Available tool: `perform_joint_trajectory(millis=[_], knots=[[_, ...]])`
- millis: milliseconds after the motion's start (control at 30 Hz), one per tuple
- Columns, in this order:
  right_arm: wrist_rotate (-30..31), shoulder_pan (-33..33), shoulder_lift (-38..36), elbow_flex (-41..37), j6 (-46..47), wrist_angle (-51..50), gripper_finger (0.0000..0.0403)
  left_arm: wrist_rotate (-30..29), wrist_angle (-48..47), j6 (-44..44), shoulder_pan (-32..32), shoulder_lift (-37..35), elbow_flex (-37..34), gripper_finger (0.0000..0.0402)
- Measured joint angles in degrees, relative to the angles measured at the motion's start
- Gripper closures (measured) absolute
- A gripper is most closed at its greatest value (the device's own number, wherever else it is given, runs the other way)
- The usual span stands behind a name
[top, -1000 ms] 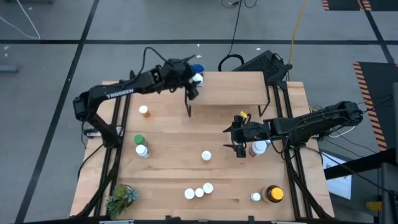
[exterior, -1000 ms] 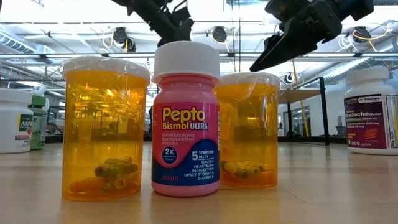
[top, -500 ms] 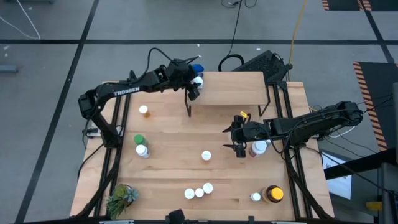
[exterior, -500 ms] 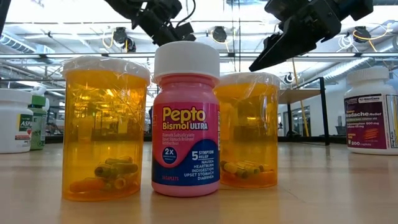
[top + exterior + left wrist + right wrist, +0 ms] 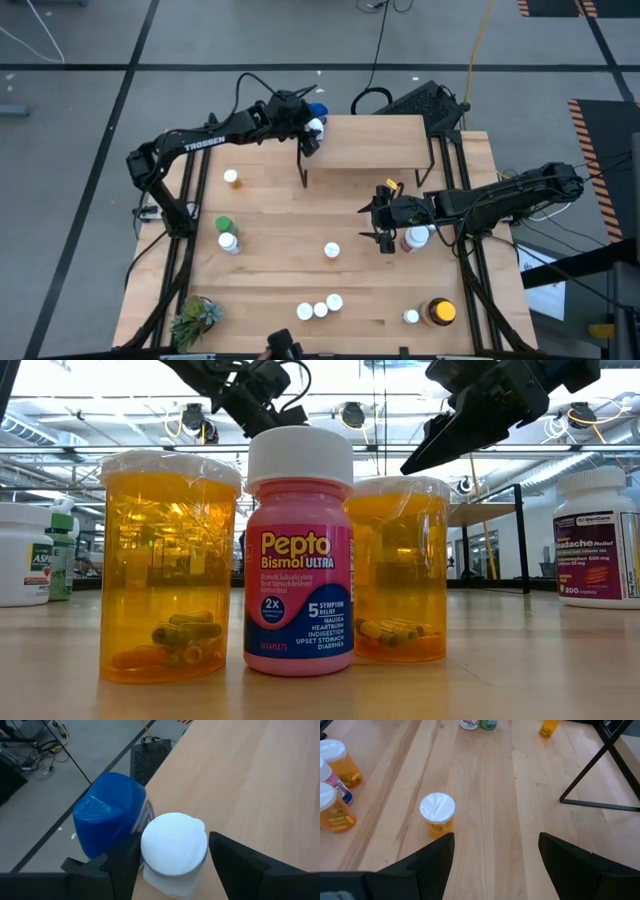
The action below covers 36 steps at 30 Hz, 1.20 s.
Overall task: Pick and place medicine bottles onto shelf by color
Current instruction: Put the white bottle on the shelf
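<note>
The left pincer (image 5: 313, 133) has moved a little along the shelf (image 5: 380, 143) corner. It is let go around the white-capped bottle (image 5: 173, 851), which stands on the shelf beside the blue-capped bottle (image 5: 106, 820). That bottle looks placed. The right pincer (image 5: 386, 238) waits released, near the shelf's front.

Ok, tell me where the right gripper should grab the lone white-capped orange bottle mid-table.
Grip the orange bottle around its round body just below the white cap, coming from above. It stands upright and alone, and the right gripper is open, hovering nearby.
</note>
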Motion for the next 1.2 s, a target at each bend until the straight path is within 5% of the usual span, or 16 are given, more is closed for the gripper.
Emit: perform_joint_trajectory(millis=[333,633,933,1200], knots=[[0.0,0.0,0.0,-0.02,-0.06,0.0,0.0117,-0.19,-1.38,1.69,-1.64,-2.12,0.54,0.0109],[0.21,0.02,0.0,-0.01,1.61,0.48,0.0117,-0.02,-7.04,6.54,-13.2,-9.41,0.65,0.0096],[2.38,0.33,0.0,0.0,4.72,1.19,0.0117,13.25,-1.05,3.03,-26.91,-9.02,-8.6,0.0096],[3.28,1.21,0.21,-0.02,9.15,4.59,0.0117,-0.11,-1.95,-3.74,-39.31,-9.03,-15.09,0.0096]])
